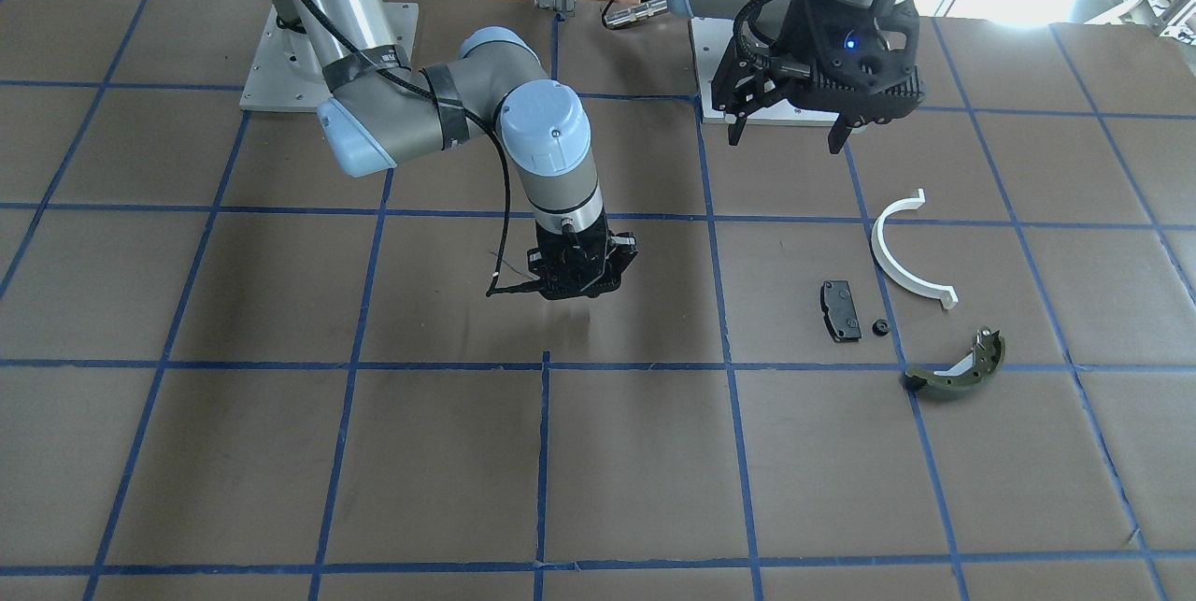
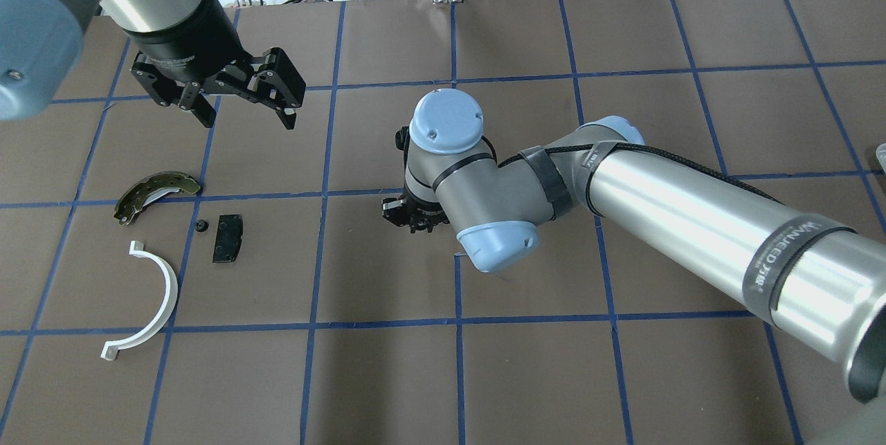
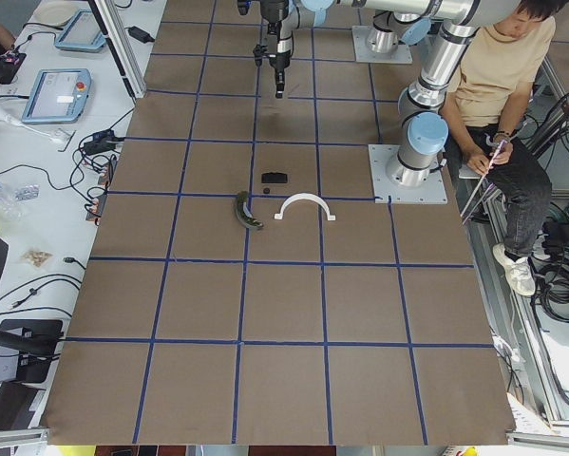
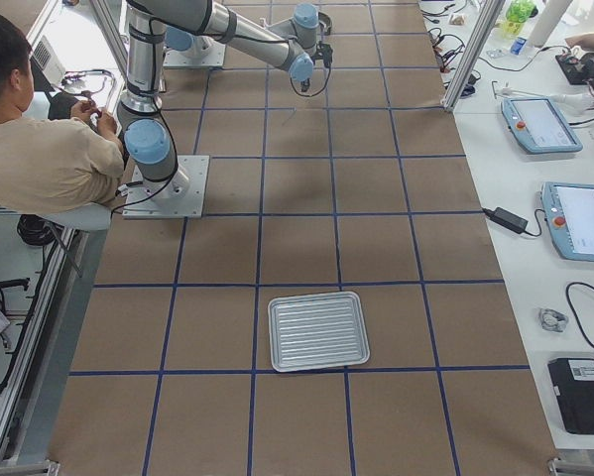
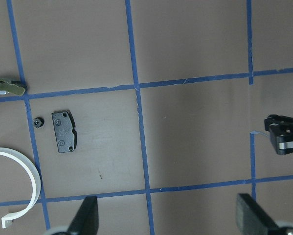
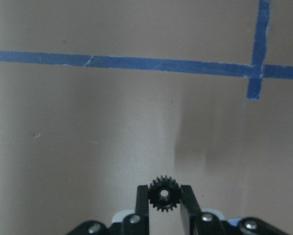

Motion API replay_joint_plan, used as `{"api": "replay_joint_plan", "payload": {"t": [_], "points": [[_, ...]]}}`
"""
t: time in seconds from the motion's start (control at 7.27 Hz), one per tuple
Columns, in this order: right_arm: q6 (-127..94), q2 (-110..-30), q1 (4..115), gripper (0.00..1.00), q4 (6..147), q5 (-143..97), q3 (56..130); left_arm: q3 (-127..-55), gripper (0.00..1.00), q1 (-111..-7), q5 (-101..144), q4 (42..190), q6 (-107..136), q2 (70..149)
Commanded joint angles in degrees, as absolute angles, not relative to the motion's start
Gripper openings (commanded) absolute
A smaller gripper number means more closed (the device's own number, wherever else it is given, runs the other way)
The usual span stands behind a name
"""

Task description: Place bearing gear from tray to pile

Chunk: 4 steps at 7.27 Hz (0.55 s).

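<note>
My right gripper is shut on a small black bearing gear, held between its fingertips just above the brown table near the middle. The pile lies on my left side: a white half-ring, a black pad, an olive brake shoe, and another small black gear next to the pad. My left gripper is open and empty, high above the pile. The tray lies empty far on my right.
The table is brown paper with a blue tape grid. An operator sits behind the arm bases. Teach pendants and cables lie on the bench beyond the table's far edge.
</note>
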State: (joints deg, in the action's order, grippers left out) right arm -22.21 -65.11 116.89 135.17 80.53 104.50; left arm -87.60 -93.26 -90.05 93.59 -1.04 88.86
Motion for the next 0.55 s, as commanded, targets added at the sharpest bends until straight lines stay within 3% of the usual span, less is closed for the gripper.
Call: {"api": "replay_joint_plan", "payload": {"t": [0.0,0.14,0.28,0.41], "points": [[-22.7,-63.5,117.3,0.04,136.8,80.8,104.6,-87.6,1.0,-93.1,-90.0,93.6,-1.1,88.9],[-22.8,-63.3,117.2,0.19,136.8,80.7,104.1,-87.5,1.0,-93.3,-89.8,93.5,-0.7,88.9],[-22.7,-63.3,117.2,0.66,136.8,81.5,104.5,-87.5,1.0,-93.3,-89.6,92.4,-1.0,89.6],[-22.7,-63.5,116.8,1.0,136.8,81.5,104.3,-87.3,1.0,-93.3,-89.5,90.1,-0.6,90.7]]}}
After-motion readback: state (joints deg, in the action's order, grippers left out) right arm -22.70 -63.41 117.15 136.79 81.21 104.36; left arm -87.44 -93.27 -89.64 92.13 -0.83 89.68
